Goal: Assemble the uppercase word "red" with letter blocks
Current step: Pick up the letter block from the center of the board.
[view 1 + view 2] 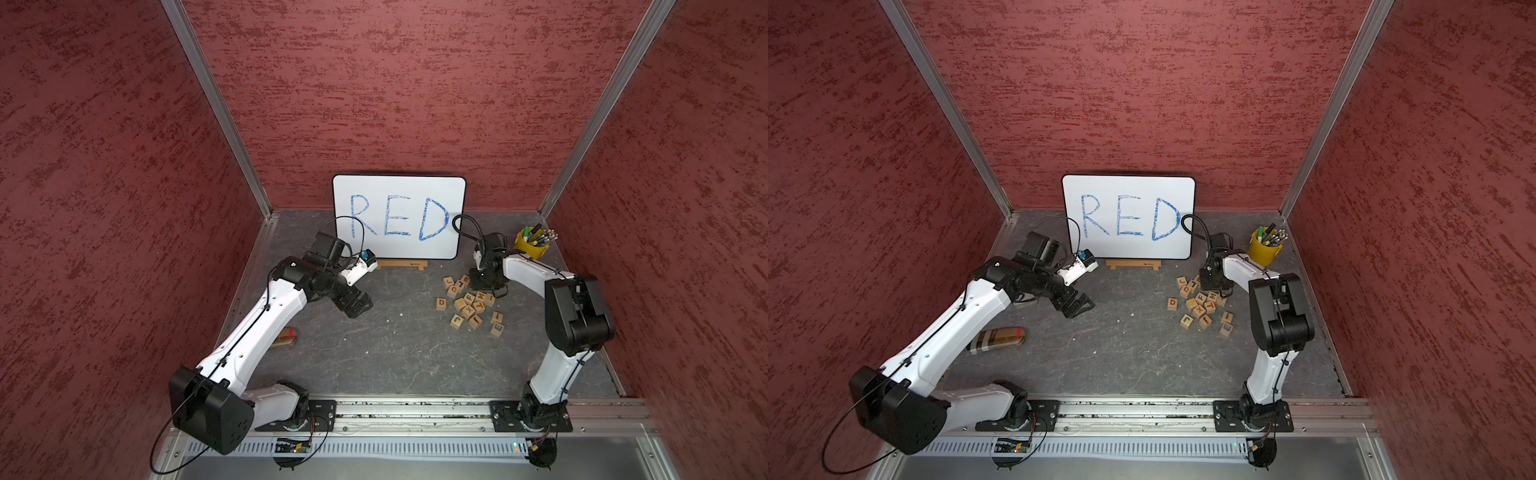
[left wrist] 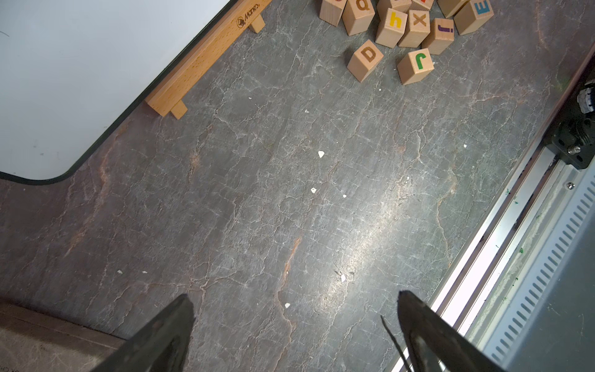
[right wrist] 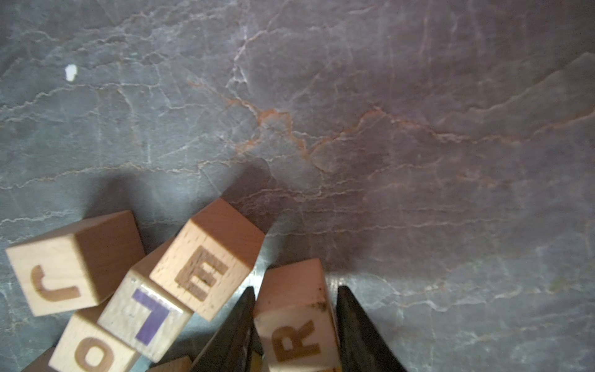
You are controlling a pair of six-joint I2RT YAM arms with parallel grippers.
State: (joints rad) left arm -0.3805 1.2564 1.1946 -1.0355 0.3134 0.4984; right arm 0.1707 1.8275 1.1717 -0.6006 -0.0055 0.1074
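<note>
A pile of small wooden letter blocks lies right of centre on the grey slate floor. My right gripper reaches down into the pile's far edge, and its black fingers press both sides of the R block. In both top views the right wrist hides that block. Just beside the gripped block lies the E block, tilted on its neighbours. The D block stands alone at the pile's left edge. My left gripper hovers open over bare floor, well left of the pile.
A white board with blue handwritten RED leans on a wooden stand at the back. A yellow cup of pens stands at the back right. A brown striped case lies under the left arm. A blue E block lies at the pile's near edge.
</note>
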